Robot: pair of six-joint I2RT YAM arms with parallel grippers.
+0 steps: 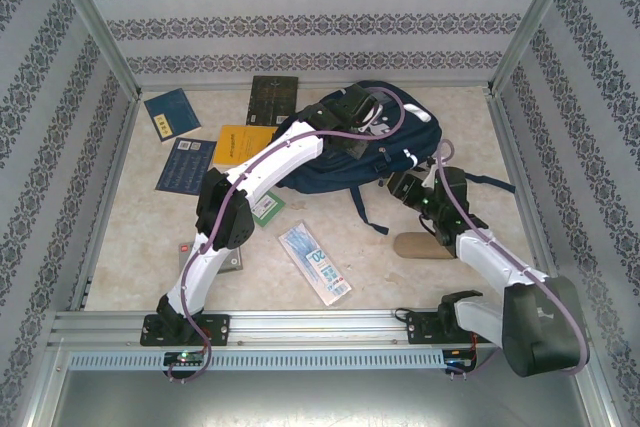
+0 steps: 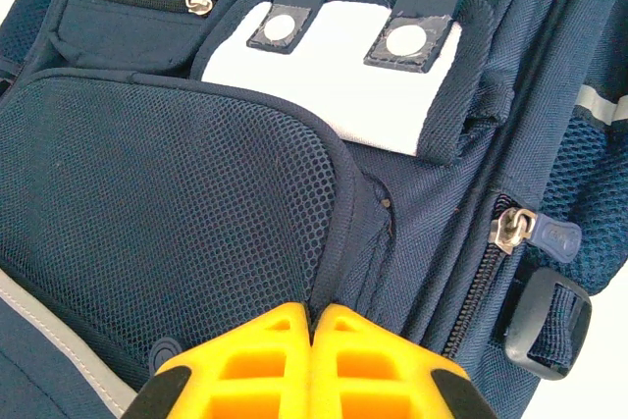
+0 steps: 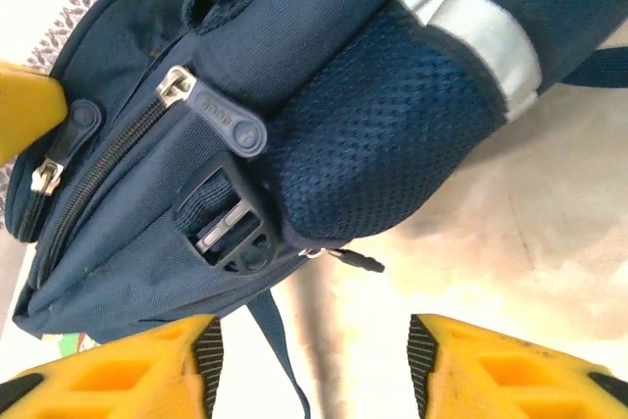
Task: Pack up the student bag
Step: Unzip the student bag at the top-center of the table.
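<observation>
Overview cam: student bag point(image 1: 372, 152) slumped on desk point(image 1: 140, 242), under both hands. Left wrist: left hand point(image 2: 312, 319) shut against mesh pocket point(image 2: 167, 203). Right wrist: right hand point(image 3: 312, 345) open, empty; bag just ahead. Soft, floppy, so probably best gripped at zipper pull point(image 3: 228, 123).

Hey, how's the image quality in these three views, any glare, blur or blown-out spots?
Top external: soft, even light, student bag sharp. Left wrist: mesh crisp, white patch nearly blown out, left gripper a touch soft. Right wrist: table behind the bag washed out, right gripper soft at the edge.
</observation>
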